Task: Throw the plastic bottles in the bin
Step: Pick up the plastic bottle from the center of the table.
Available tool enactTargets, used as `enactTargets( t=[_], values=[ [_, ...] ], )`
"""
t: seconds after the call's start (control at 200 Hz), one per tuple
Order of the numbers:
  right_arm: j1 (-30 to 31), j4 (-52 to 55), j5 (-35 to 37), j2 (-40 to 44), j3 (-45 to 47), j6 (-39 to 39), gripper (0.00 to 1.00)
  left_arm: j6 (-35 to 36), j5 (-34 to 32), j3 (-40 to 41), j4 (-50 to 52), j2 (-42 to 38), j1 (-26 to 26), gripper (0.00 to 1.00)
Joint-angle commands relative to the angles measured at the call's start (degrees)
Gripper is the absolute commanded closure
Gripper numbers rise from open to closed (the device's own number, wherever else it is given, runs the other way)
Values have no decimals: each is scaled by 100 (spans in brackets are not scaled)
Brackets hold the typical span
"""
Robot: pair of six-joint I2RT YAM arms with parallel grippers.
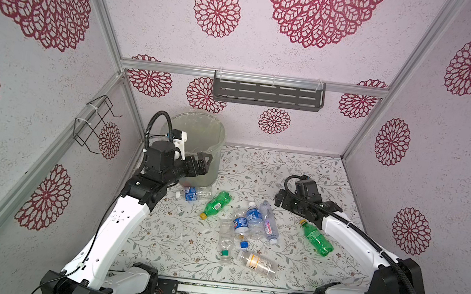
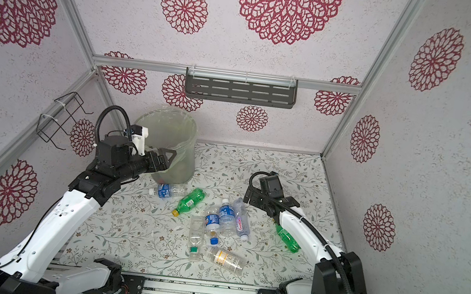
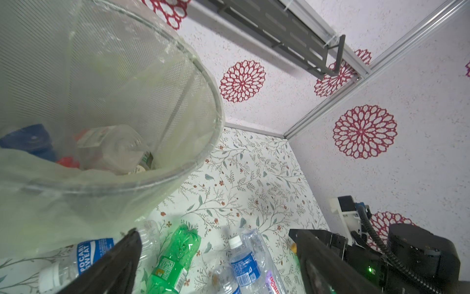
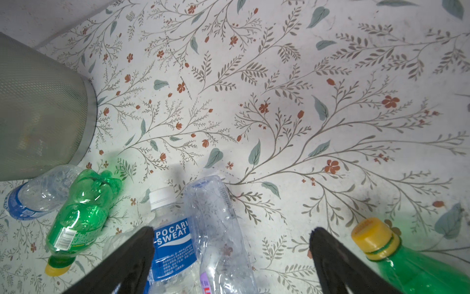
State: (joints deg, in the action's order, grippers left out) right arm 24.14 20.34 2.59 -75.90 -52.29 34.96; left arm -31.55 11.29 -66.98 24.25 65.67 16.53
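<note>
left claw (image 3: 213, 231) wide, empty by the bin (image 3: 114, 63); right claw (image 4: 232, 231) open too, so we'd pinch that crumpled clear bottle (image 4: 216, 203) mid-body.

A grey slotted metal shelf (image 1: 268, 94) hangs from the aluminium rail (image 1: 170, 68) across the white, crimson-flowered back wall (image 1: 305, 131). A black wire rack (image 1: 93, 125) hangs on the side wall (image 1: 32, 142). Below lies the leaf-patterned table (image 1: 300, 173).

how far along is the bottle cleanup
Done: a few bottles already lie in the bin. In hand: nothing; the left pincer hangs open by the bin's rim, the right pincer open low over the table. Left: about eight loose bottles on the table, two of them green.
</note>
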Motion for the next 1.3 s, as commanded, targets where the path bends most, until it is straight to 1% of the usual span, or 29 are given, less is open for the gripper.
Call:
enactTargets(
  t=[0.0,0.215,0.36,0.605,0.921,1.126,1.296],
  values=[
    [-24,-93,-249,214,159,-134,1,38,-120,71,-180,-3,195,3],
    [-15,-237,-478,164,406,-8,1,35,-280,150,-219,82,526,3],
    [9,-411,-660,119,597,118,1,30,-315,150,-218,191,662,3],
    [90,-567,-746,25,764,202,5,25,-410,177,-248,358,868,3],
    [240,-669,-795,-207,810,248,12,-35,-470,273,-311,516,982,3],
    [308,-794,-890,-351,864,298,20,-58,-479,325,-324,609,1016,3],
    [353,-867,-936,-458,890,307,25,-58,-509,344,-319,660,1021,3]
  ],
)
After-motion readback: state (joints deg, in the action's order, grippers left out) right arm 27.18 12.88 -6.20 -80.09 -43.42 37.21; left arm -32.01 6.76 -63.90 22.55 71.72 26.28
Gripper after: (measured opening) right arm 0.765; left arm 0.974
